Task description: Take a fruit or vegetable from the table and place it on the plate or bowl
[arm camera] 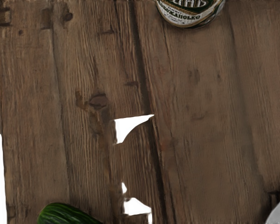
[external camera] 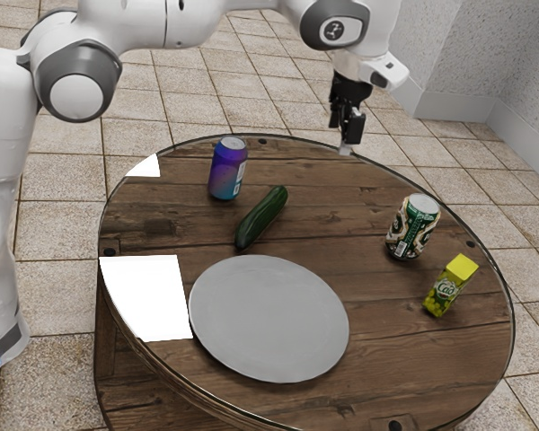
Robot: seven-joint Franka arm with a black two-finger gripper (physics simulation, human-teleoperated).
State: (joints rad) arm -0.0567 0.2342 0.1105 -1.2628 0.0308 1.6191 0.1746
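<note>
Over the tabletop's [external camera: 341, 215] far edge the gripper [external camera: 347, 136], open or closed unclear, hangs high, seemingly yet to reach for the cucumber [external camera: 261, 216].

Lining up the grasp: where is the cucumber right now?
In the exterior view the cucumber lies slantwise on the table, just beyond the grey plate's far rim and toward that view's right of the purple can.

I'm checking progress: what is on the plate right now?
Nothing: the plate shows a bare grey top. The cucumber lies on the table beside it. The wood under the plate is covered.
</note>
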